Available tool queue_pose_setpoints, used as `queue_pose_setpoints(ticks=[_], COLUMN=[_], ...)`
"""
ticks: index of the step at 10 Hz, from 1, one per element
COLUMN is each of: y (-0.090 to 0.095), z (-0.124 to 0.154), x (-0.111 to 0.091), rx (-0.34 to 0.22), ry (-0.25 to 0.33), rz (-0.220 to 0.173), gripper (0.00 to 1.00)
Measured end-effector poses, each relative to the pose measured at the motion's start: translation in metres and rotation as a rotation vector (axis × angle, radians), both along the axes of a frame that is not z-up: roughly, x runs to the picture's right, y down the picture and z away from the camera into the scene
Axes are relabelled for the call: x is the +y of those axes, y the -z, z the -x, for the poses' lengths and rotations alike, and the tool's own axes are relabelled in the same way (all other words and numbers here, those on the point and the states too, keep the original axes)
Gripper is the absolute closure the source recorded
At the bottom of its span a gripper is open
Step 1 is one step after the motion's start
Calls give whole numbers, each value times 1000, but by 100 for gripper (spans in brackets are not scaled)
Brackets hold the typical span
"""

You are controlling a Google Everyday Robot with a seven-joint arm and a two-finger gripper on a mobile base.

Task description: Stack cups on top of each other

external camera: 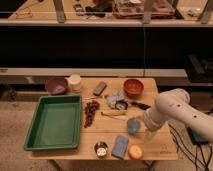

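Item 1: wooden table, seen from the front and above, with dark shelving behind it

Item 2: cups, 3 counted, none stacked
- light blue cup, upright on the table right of centre, just beside the gripper and below the banana
- dark silvery cup, pale inside, set at the front edge, well apart from the other 2
- cream-white cup, squat, at the back left, just beside the purple bowl

Item 3: gripper, carried on a white arm entering from the right; it is held well above the table immediately right of the light blue cup. Its fingers are taken to stand wide, with nothing seen held; contact with the cup cannot be told

Item 4: other ware
- green tray, rectangular, on the left half of the table
- purple bowl, at the back left corner
- orange bowl, at the back right

Item 5: loose goods
- dark red cluster, laid just right of the tray
- banana, lying flat near the table's centre
- grey block, tilted, between the cream-white cup and the orange bowl
- blue packet, at the front edge, between the dark silvery cup and an orange fruit
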State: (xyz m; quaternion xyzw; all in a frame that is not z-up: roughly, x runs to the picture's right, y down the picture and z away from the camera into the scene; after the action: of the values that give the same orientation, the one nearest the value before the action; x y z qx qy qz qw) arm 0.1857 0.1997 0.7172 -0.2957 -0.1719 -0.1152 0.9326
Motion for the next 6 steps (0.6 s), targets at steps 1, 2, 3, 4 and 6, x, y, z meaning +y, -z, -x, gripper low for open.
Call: queue_pose_setpoints(ticks=[1, 2, 3, 4, 6], y=[-2, -6, -10, -15, -23], z=[-2, -7, -10, -14, -16], x=[3, 6, 10, 16, 22], rx=[0, 3, 8, 14, 21], ry=[5, 7, 7, 9, 11], rz=[2, 6, 12, 22, 35], gripper=[35, 35, 35, 35, 35])
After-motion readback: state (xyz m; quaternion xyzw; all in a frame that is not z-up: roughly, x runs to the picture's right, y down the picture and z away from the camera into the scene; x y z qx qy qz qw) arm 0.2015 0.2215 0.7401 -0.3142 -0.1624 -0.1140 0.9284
